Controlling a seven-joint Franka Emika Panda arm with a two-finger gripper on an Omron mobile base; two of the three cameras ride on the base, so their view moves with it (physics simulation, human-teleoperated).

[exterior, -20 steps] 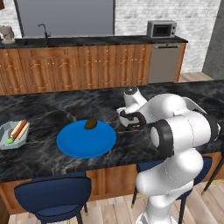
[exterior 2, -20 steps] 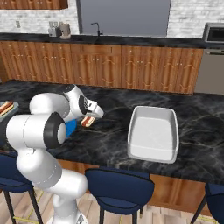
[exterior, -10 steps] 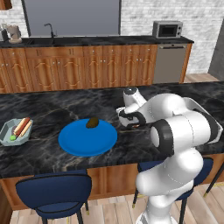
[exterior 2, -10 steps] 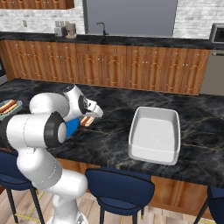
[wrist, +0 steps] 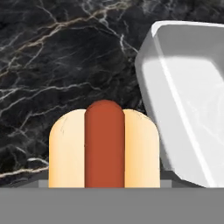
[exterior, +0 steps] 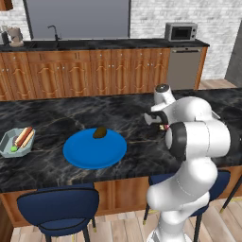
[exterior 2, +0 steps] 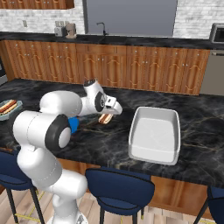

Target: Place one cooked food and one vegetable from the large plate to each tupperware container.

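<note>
Black marble island counter (exterior: pixel 56 118), wood cabinets (exterior: pixel 94 71) and microwave (exterior: pixel 181 32) behind, blue stools (exterior 2: pixel 120 188) in front. White rectangular tray (exterior 2: pixel 155 133) just right of gripper (exterior 2: pixel 106 117), near its path. Gripper clamped on hot dog (wrist: pixel 104 146) (bun ends flush against the fingers in hand view). Large plate (exterior: pixel 94 149) mid-counter, one dark food item (exterior: pixel 99 133) on it. Tupperware container (exterior: pixel 16 142) far left, holding hot dog and green bit. Versus a second ago: arm shifted right toward tray; camera and grasp unchanged.
</note>
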